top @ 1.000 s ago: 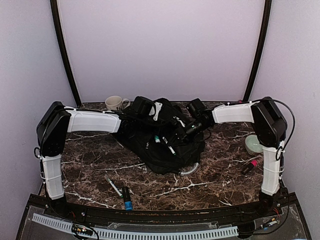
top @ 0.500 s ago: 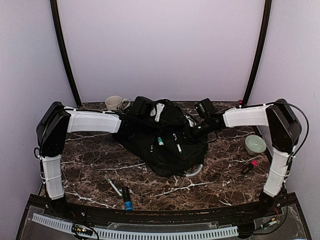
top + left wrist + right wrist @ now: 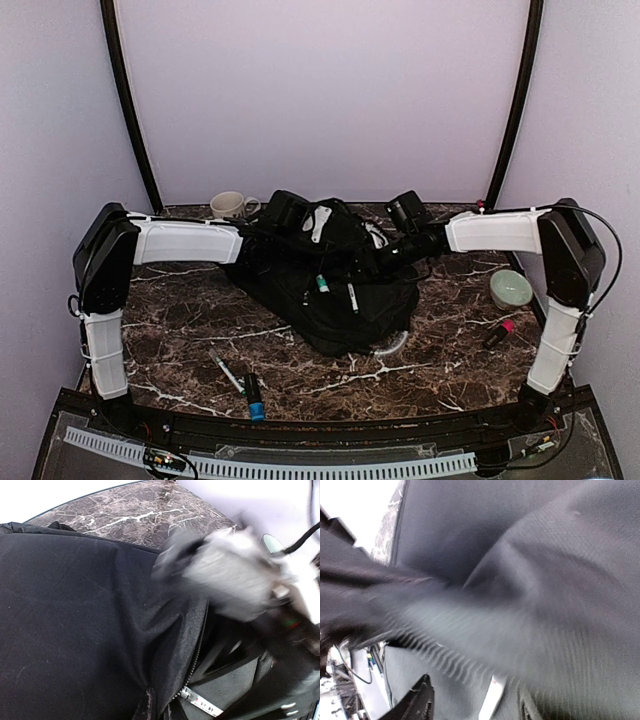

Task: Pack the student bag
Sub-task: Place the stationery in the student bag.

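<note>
The student bag point(image 3: 320, 285), a large black backpack, lies crumpled in the middle of the table with two zipper tags resting on its top. My left gripper point(image 3: 272, 228) is at the bag's rear left edge, shut on a fold of its black fabric point(image 3: 148, 700) next to a zipper point(image 3: 197, 650). My right gripper point(image 3: 390, 258) is at the bag's right side. Its fingertips point(image 3: 417, 705) stand apart over blurred grey fabric and a white tag point(image 3: 490, 700), gripping nothing.
A white mug point(image 3: 230, 206) stands at the back left. A pale green bowl point(image 3: 510, 288) and a pink marker point(image 3: 498, 333) lie at the right. Two pens point(image 3: 240, 382) lie near the front edge. A pale ring point(image 3: 392, 345) pokes out under the bag.
My right arm has drawn back to the right and its gripper has opened. The bag has shifted slightly rightward. The left arm has stayed put, still shut.
</note>
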Available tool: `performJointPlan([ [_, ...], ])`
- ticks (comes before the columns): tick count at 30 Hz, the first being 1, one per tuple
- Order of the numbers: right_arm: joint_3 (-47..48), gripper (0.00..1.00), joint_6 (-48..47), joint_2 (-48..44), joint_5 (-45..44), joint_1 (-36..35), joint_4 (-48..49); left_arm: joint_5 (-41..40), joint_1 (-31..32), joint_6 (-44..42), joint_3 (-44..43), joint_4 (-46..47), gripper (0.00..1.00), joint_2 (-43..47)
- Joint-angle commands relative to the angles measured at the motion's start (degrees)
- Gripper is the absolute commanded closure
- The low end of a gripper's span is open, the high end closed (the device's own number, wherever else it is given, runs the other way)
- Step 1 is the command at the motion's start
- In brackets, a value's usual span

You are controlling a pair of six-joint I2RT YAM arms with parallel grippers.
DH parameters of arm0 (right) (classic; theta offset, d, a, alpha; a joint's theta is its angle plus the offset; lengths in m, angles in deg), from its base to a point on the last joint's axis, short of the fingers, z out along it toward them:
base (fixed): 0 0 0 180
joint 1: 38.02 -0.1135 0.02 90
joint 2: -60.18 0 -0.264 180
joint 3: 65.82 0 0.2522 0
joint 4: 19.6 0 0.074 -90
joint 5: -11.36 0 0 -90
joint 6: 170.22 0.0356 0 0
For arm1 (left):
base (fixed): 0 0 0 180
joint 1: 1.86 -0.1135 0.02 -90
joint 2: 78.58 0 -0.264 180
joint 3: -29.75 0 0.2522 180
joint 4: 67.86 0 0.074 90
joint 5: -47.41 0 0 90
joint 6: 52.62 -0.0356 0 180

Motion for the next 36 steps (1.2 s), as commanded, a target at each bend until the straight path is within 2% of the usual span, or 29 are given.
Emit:
performJointPlan([
  [1,-2.6,0.40,-9.0,-10.4,-4.9,0.4,-1.1,6.1,2.2,-1.7,-0.1,1.4,1.00,3.6],
  [4,-3.4,0.39,-15.0,-14.8,-5.4,0.2,-2.8,6.4,2.1,-2.4,0.9,1.6,1.00,4.1],
  [8,-3.5,0.46,-27.5,-18.3,-4.7,-0.7,-8.0,8.1,2.1,-3.6,0.8,0.5,1.00,4.9],
  [12,-9.9,0.52,-44.4,-22.5,-8.4,-5.2,-7.5,8.4,2.1,-5.6,0.6,-0.7,1.00,4.9],
  [15,-13.5,0.53,-52.0,-22.7,-12.6,-8.7,-7.0,8.9,2.1,-6.1,0.7,-0.8,1.00,4.8],
  [26,-18.7,0.43,-58.9,-17.9,-28.7,-16.8,1.6,11.1,2.1,-5.5,1.3,-0.5,1.00,4.8],
  [36,-17.4,0.47,-58.5,-13.2,-34.4,-17.9,5.0,11.4,2.1,-5.4,1.2,-0.5,1.00,4.8],
])
